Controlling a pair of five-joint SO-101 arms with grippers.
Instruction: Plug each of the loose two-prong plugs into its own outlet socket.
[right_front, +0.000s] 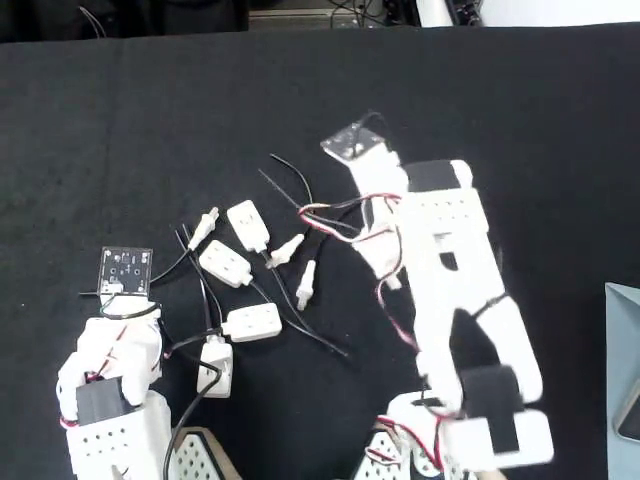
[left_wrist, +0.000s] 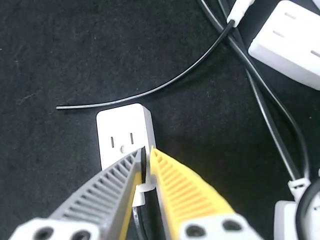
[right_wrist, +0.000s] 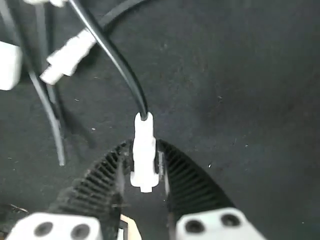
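Note:
Several white outlet sockets lie in a loose cluster on the black table, such as one socket (right_front: 248, 225) and another (right_front: 252, 322). Three loose two-prong plugs (right_front: 287, 248) on black cords lie among them. My left gripper (left_wrist: 145, 152) is shut on nothing, just above a socket (left_wrist: 124, 135) whose two slots face up. My right gripper (right_wrist: 144, 150) is shut on a white plug (right_wrist: 143, 150), and its black cord (right_wrist: 120, 60) runs away from the fingers. Another plug (right_wrist: 65, 56) lies farther off.
Black cords (right_front: 300, 320) cross between the sockets and plugs. A second socket (left_wrist: 290, 40) and a third (left_wrist: 287, 220) lie close to the left gripper. A blue-grey object (right_front: 625, 370) sits at the table's right edge. The far half of the table (right_front: 150, 110) is bare cloth.

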